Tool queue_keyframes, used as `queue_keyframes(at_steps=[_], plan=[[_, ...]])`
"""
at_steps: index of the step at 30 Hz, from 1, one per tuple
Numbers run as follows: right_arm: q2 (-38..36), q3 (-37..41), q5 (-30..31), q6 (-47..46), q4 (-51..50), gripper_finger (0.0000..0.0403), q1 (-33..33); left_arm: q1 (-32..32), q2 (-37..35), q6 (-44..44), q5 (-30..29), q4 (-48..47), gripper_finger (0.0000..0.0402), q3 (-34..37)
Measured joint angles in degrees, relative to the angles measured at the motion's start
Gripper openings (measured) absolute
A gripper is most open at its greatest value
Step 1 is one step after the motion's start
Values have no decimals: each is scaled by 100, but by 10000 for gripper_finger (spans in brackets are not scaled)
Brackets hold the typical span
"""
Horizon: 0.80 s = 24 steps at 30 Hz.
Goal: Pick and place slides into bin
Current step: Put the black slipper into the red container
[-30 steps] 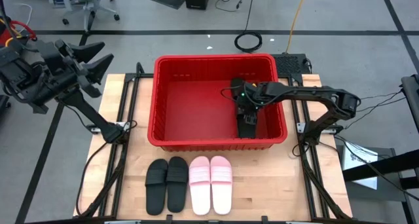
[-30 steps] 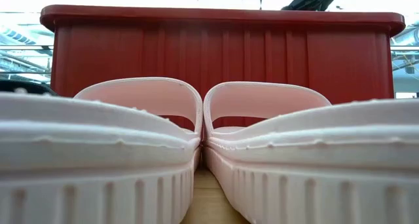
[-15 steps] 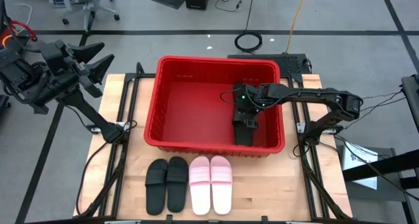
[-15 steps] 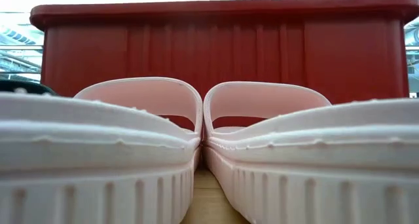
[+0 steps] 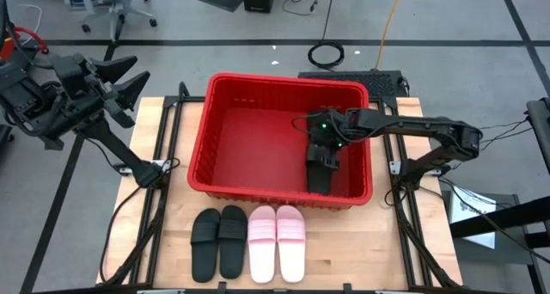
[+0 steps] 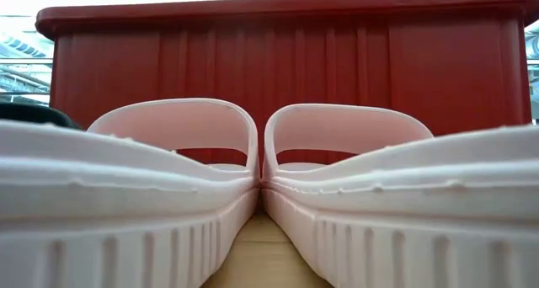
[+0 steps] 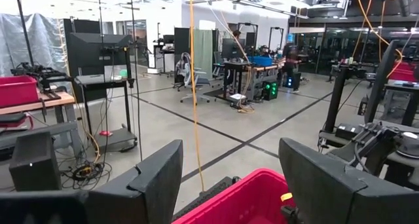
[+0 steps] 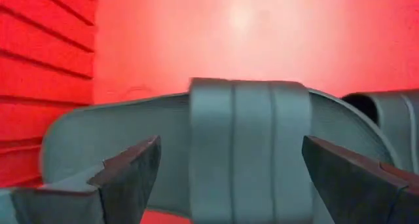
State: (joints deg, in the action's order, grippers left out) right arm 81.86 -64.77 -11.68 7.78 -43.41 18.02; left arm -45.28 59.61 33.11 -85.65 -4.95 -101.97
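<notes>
The red bin (image 5: 284,77) stands at the table's middle far side. A black slide (image 5: 319,174) lies on the bin's floor by its near right corner, strap up (image 8: 249,139). Part of a second dark slide (image 8: 386,112) shows beside it. My right gripper (image 5: 323,150) is inside the bin just above the slide's far end, open, with one finger on each side of the strap (image 8: 229,158). Two black slides (image 5: 218,241) and two pink slides (image 5: 277,241) lie side by side, soles down, on the near table. My left gripper (image 5: 120,77) is open and empty, high over the far left corner.
The bin's tall walls (image 8: 46,54) close in my right gripper on the near and right sides. In the low view the pink slides (image 6: 177,136) fill the foreground before the bin's near wall (image 6: 278,61). Bare wood lies on both sides of the slides.
The bin has slid a little toward the table's near left. The black slide has moved with the bin and lies on its floor by the near wall. The slides on the table have stayed.
</notes>
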Motion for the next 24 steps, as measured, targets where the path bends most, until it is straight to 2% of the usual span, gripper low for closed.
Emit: queue_keyframes(at_steps=[3, 9, 17, 24], plan=[[-198, 0, 46, -24, 67, 361, -2, -1, 0, 0, 2, 0, 255, 0], [-329, 0, 1023, -124, 209, 360, 297, 0, -2, -1, 7, 0, 255, 0], [326, 0, 1170, -235, 307, 339, 934, -2, -2, -16, 7, 2, 255, 0], [1075, 2, 1029, -62, 398, 337, 1026, -2, 0, -40, 9, 0, 255, 0]])
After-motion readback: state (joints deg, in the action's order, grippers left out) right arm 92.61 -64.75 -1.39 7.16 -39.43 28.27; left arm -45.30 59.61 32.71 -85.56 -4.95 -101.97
